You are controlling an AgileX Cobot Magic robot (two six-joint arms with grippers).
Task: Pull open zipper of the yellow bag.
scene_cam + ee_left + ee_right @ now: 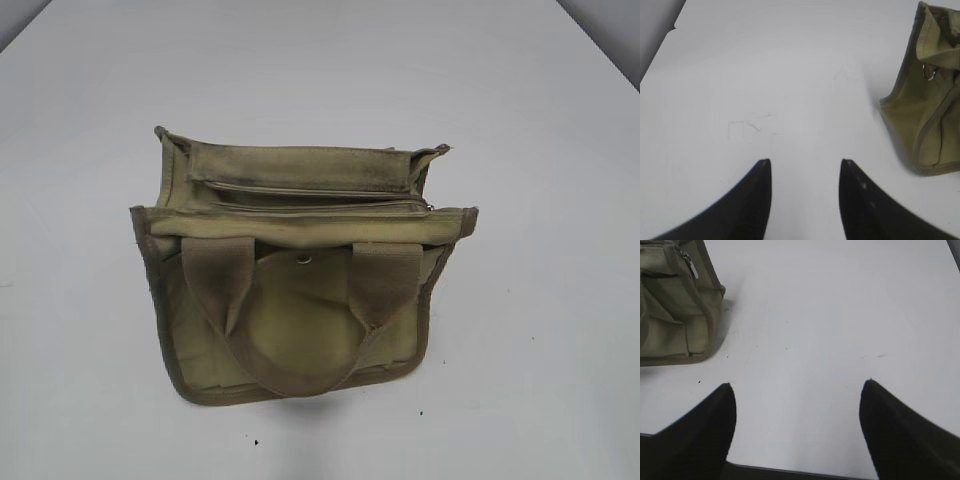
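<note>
The yellow bag stands in the middle of the white table, its handles and round front pocket facing the camera. Its zipper runs along the top and looks closed, with the pull tab at the right end. Neither arm shows in the exterior view. My left gripper hovers open over bare table, with the bag apart from it at the upper right. My right gripper is wide open and empty; the bag lies at its upper left, silver pull tab showing.
A small metal ring hangs on the bag's end in the left wrist view. The table's near edge runs just under the right gripper. A table corner shows far left of the left gripper.
</note>
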